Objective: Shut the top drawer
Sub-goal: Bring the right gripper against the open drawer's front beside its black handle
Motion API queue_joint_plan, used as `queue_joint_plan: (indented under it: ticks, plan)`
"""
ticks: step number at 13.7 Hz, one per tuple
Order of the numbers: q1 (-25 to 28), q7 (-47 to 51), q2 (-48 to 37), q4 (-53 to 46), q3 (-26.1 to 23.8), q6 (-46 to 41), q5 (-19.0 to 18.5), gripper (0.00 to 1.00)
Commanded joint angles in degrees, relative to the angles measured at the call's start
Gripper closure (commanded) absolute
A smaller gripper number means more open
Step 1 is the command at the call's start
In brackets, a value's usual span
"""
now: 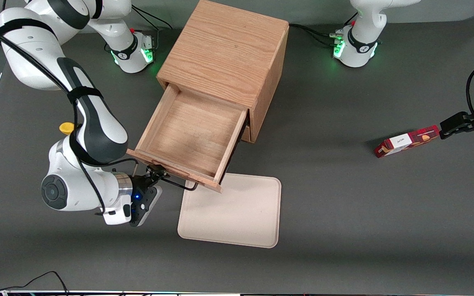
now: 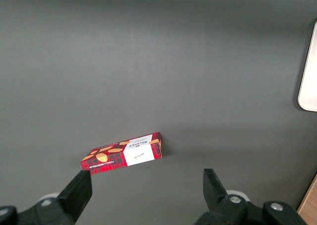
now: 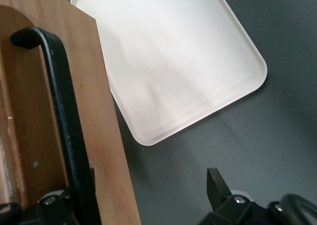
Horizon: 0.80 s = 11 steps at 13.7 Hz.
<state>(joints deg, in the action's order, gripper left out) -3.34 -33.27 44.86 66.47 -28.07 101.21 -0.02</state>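
The top drawer (image 1: 187, 135) stands pulled far out of the oak cabinet (image 1: 224, 53), its front overhanging the cream tray (image 1: 233, 211) on the counter (image 1: 344, 205). My tool (image 1: 157, 170) sits at the black bar handle (image 1: 179, 183), placed to push. The front view hides my fingers (image 3: 218, 188); the wrist view shows them spread, gripping nothing, one each side of the drawer front's edge.

Drawer path: the top drawer (image 1: 187, 133) stands pulled out of the cabinet (image 1: 226, 57), its box bare inside.
Gripper: the gripper (image 1: 157, 169) sits at the black handle (image 3: 64, 121), jaws spread.
Obstacle: a cream tray (image 1: 237, 213) lies on the desk (image 1: 344, 197) just under the drawer front.
Far off: a red box (image 1: 405, 142) lies toward the parked arm's end.
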Motion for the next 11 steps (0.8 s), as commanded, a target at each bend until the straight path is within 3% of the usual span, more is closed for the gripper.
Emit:
queue_joint_plan:
  ticks: [1,11]
  plan:
    - [1.3,2.3,0.8,-1.6,-0.3,-0.5,-1.6,0.00]
    - [2.5,6.4,-2.2,2.8,-3.4,-0.9,-2.1,0.00]
